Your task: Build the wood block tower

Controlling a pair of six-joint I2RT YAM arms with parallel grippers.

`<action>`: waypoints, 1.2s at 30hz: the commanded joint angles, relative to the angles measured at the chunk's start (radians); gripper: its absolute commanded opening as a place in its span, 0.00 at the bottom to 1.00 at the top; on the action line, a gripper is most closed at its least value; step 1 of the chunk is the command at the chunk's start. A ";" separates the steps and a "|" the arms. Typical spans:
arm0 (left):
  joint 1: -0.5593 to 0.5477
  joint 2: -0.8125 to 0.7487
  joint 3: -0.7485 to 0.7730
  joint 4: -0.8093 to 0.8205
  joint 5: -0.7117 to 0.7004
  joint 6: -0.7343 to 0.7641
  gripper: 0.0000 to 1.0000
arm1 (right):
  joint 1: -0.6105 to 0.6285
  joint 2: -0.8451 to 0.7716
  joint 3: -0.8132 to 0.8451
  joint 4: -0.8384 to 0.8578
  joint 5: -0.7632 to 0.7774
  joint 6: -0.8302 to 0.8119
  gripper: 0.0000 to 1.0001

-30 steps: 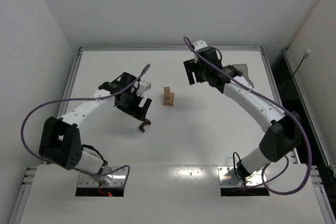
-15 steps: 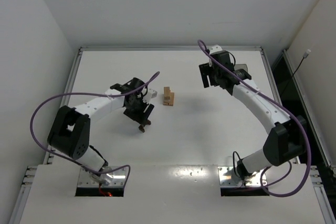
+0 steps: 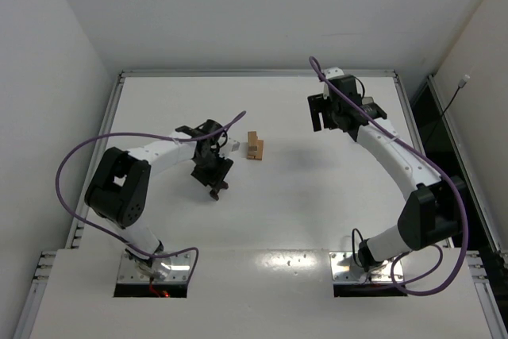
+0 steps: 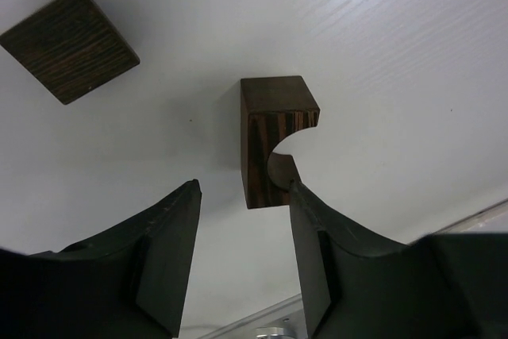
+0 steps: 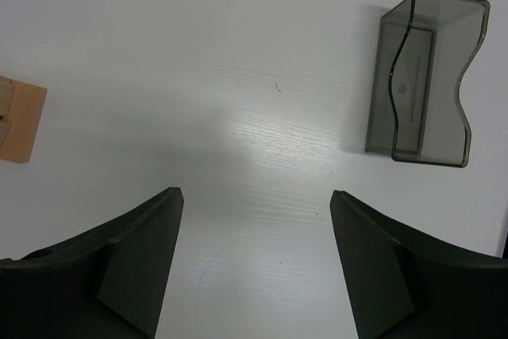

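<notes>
Dark-wood pickup: straddles notched block with left hand half-apart, unclamped, right hand wide apart; probably needs squeeze, then lift onto tan stack.

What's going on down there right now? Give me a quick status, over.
Left gripper astride dark notched block, gap on one side, not clamped. Right gripper open, empty, above the table. Tan block tower short, standing mid-table. Nothing in the way.

The top camera looks down from above and behind the arm bases, taking in the whole counter. The wrist cameras look down at close range past the left claw and right claw. The right one's left edge shares the tan blocks with the top view's centre.
</notes>
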State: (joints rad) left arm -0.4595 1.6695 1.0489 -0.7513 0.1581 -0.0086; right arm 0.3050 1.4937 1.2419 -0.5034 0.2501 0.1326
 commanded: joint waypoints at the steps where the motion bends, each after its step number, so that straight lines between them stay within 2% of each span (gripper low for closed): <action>1: -0.008 0.018 0.046 0.020 0.008 -0.004 0.43 | -0.006 -0.012 -0.004 0.017 -0.034 0.013 0.71; 15: -0.036 0.075 0.056 0.038 0.026 -0.013 0.28 | -0.024 0.028 0.033 0.008 -0.066 0.013 0.71; 18: -0.045 0.075 0.056 0.038 0.012 -0.013 0.15 | -0.033 0.028 0.033 0.008 -0.075 0.022 0.71; 19: -0.045 0.075 0.056 0.038 -0.006 -0.013 0.04 | -0.033 0.028 0.033 0.008 -0.075 0.022 0.71; 20: -0.045 0.064 0.056 0.038 -0.018 -0.013 0.00 | -0.033 0.028 0.033 0.008 -0.075 0.022 0.71; 25: -0.085 -0.014 0.056 0.064 -0.121 -0.013 0.00 | -0.067 0.028 0.033 -0.001 -0.129 0.013 0.71; 29: -0.183 -0.175 0.007 0.133 -0.319 0.001 0.00 | -0.125 0.048 0.056 -0.041 -0.286 -0.025 0.73; 30: -0.205 -0.213 -0.025 0.153 -0.354 0.016 0.00 | -0.156 0.048 0.056 -0.052 -0.373 -0.045 0.73; 32: -0.269 -0.344 -0.067 0.235 -0.425 0.070 0.00 | -0.190 0.060 0.065 -0.063 -0.475 -0.070 0.75; 34: -0.347 -0.428 -0.137 0.291 -0.527 0.129 0.00 | -0.245 0.080 0.086 -0.093 -0.645 -0.112 0.76; 36: -0.402 -0.551 -0.193 0.384 -0.602 0.254 0.00 | -0.279 0.129 0.128 -0.124 -0.794 -0.139 0.76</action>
State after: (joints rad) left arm -0.8040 1.2259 0.9188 -0.5064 -0.2646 0.0986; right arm 0.0658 1.5826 1.2980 -0.5972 -0.2581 0.0605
